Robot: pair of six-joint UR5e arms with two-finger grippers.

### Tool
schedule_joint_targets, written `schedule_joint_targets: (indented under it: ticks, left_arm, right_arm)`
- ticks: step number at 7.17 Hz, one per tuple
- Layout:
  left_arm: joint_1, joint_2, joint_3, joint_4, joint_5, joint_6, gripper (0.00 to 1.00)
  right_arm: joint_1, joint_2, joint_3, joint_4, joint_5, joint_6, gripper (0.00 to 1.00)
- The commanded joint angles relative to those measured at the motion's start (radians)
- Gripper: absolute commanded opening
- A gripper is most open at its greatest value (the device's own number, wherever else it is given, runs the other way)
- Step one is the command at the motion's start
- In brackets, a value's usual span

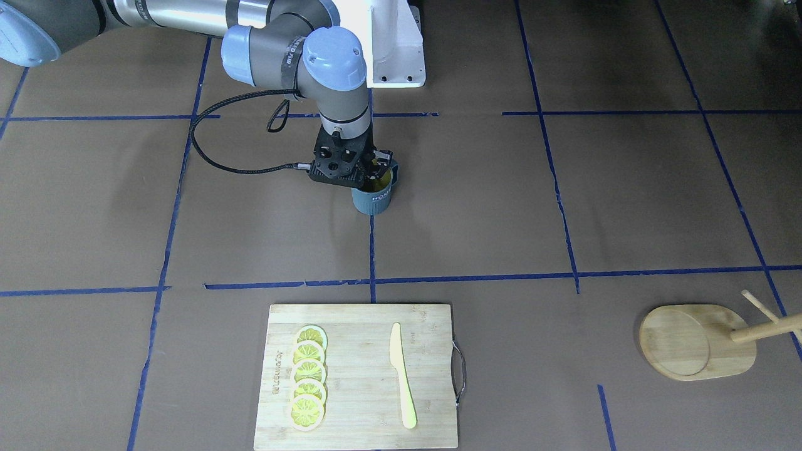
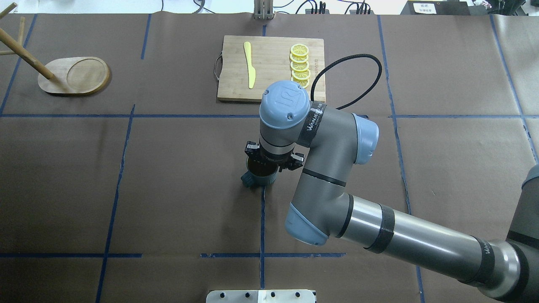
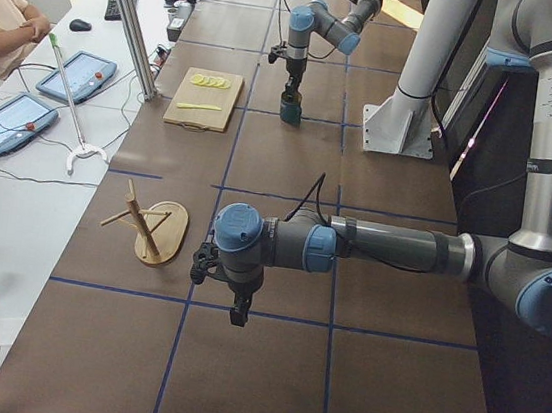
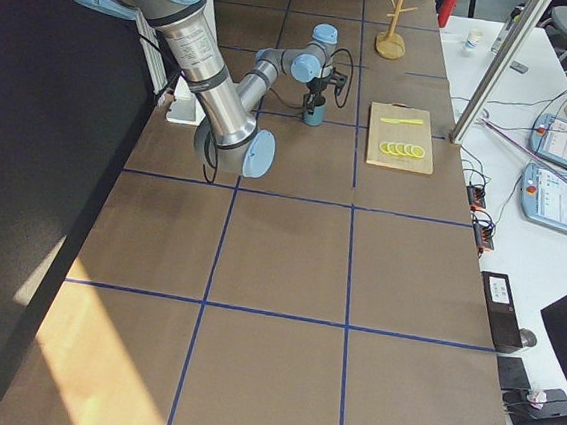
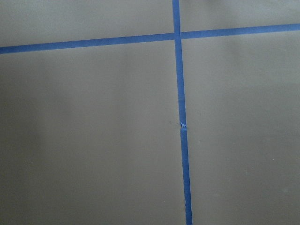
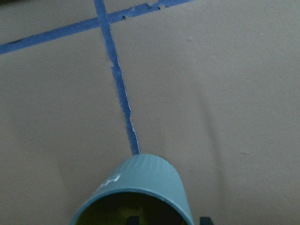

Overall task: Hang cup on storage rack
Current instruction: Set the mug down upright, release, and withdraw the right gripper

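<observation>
The dark blue-grey cup (image 1: 374, 194) with a yellow inside stands upright at the table's middle, on a blue tape line. It also shows in the overhead view (image 2: 257, 176) and the right wrist view (image 6: 140, 180). My right gripper (image 1: 374, 168) comes down on its rim, one finger inside and one outside, opening to let go of the wall. The wooden storage rack (image 1: 692, 343) stands far off at the table's left end (image 2: 73, 75), its pegs bare. My left gripper (image 3: 233, 307) hangs over bare table near the rack; I cannot tell whether it is open.
A wooden cutting board (image 1: 357, 407) lies at the far edge past the cup, with several lemon slices (image 1: 308, 379) and a yellow knife (image 1: 401, 376) on it. Blue tape lines cross the brown table. A person (image 3: 6, 22) sits beside the table's far side.
</observation>
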Motion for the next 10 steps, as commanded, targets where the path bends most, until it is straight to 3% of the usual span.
schedule_joint_targets:
  ticks: [1,3,5,7,10]
  left_arm:
    - [0.002,0.005,-0.004,-0.035,0.009,0.003,1.0]
    - [0.005,0.018,0.01,-0.134,0.021,0.003,1.0]
    - [0.005,0.027,0.047,-0.143,-0.003,0.003,1.0]
    - [0.005,-0.066,0.048,-0.198,0.0,-0.008,1.0]
    - [0.01,-0.111,0.033,-0.234,-0.008,-0.003,1.0]
  right_arm:
    - [0.066,0.022,0.068,-0.091,0.014,-0.014,1.0]
    - [0.191,0.01,0.112,-0.173,0.123,-0.133,1.0]
    - [0.326,-0.059,0.11,-0.187,0.192,-0.343,1.0]
    - [0.481,-0.211,0.124,-0.185,0.264,-0.68,1.0]
    - [0.693,-0.486,0.18,-0.178,0.341,-1.159,1.0]
